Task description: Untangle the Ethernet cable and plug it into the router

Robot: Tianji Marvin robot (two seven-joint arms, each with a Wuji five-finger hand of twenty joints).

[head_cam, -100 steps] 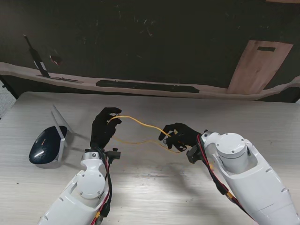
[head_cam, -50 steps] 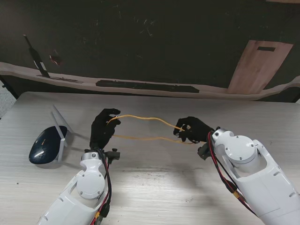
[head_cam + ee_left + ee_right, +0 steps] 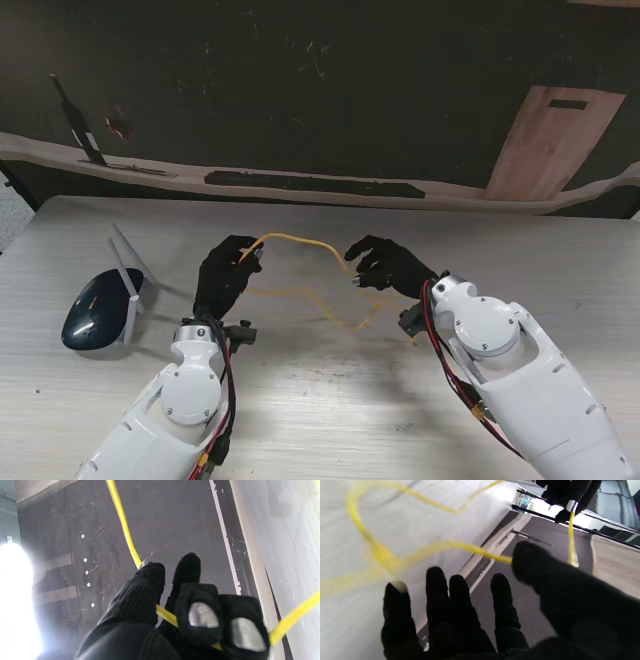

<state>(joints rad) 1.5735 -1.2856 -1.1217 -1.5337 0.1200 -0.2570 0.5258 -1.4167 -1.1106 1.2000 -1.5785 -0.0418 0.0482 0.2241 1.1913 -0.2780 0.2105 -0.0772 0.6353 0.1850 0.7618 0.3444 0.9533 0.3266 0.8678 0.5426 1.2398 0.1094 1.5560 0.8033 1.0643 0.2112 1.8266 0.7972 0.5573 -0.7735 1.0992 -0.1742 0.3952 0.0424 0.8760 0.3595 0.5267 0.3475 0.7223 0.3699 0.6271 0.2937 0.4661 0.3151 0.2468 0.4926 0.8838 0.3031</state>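
The yellow Ethernet cable arches in the air between my two hands, and a blurred slack loop of it lies toward the table. My left hand is shut on the cable, which the left wrist view shows pinched between thumb and forefinger. My right hand is open with its fingers spread. The cable runs up to its thumb, and whether it rests on the thumb is unclear. The dark blue router with white antennas lies on the table to my left, apart from both hands.
The pale wooden table ends at a curved far edge with a dark wall beyond. A wooden board leans at the far right. A black strip and a black rod lie past the far edge.
The right hand had pulled the cable taut to the right. It has now swung back left and spread its fingers, and the cable has gone slack and dropped. The left hand kept its hold.
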